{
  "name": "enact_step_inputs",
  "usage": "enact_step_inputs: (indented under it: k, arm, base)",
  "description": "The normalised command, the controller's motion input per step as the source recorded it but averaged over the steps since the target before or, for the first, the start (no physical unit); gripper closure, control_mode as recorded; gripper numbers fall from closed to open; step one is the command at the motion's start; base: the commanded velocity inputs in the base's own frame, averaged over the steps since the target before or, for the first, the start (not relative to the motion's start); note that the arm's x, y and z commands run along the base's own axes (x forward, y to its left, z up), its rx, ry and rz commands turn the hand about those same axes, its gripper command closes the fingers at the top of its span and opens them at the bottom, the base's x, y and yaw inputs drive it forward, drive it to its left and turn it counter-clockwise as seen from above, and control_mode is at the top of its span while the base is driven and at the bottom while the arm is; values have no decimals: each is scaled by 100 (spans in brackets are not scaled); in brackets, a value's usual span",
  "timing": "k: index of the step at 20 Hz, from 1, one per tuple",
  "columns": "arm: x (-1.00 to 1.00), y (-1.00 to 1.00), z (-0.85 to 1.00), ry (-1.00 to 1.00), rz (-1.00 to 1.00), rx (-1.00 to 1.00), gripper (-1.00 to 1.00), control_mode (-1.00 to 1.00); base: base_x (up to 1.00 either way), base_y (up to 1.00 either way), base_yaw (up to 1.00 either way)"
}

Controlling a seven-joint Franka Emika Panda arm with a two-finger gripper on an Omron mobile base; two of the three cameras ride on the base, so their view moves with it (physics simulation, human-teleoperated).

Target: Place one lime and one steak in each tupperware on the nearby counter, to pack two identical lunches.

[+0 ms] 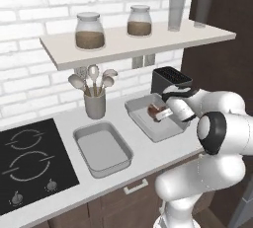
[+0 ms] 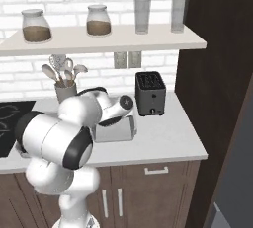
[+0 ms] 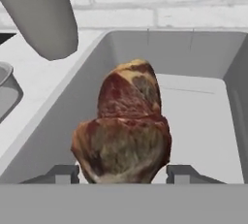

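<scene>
My pincer [image 3: 124,173] is closed on the steak [image 3: 123,131], a brown-red chunk clamped between both fingertips [image 3: 63,173] over the right tupperware [image 1: 163,132]. The hand view shows the grip and the tray's grey wall close behind the meat; the left base view shows a second tupperware [image 1: 101,165] on the tabletop [image 1: 148,160], beside a utensil cup [image 1: 95,104].

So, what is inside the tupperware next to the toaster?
A steak, gripped by the tool, sits over its floor. The floor beneath the steak is bare.
</scene>
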Motion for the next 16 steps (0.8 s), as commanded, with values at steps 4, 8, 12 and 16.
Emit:
enact_step_inputs:
  k: [4, 8, 12, 16]
  arm:
    - [0, 3, 37, 0, 0, 0, -100, -100]
    - [-11, 15, 49, -2, 0, -1, -100, -100]
    - [-90, 3, 75, -11, 0, -6, -100, -100]
    - [-100, 2, 61, -5, -7, -15, -100, -100]
  base:
    - [0, 0, 0]
    - [0, 0, 0]
    - [0, 0, 0]
    - [0, 0, 0]
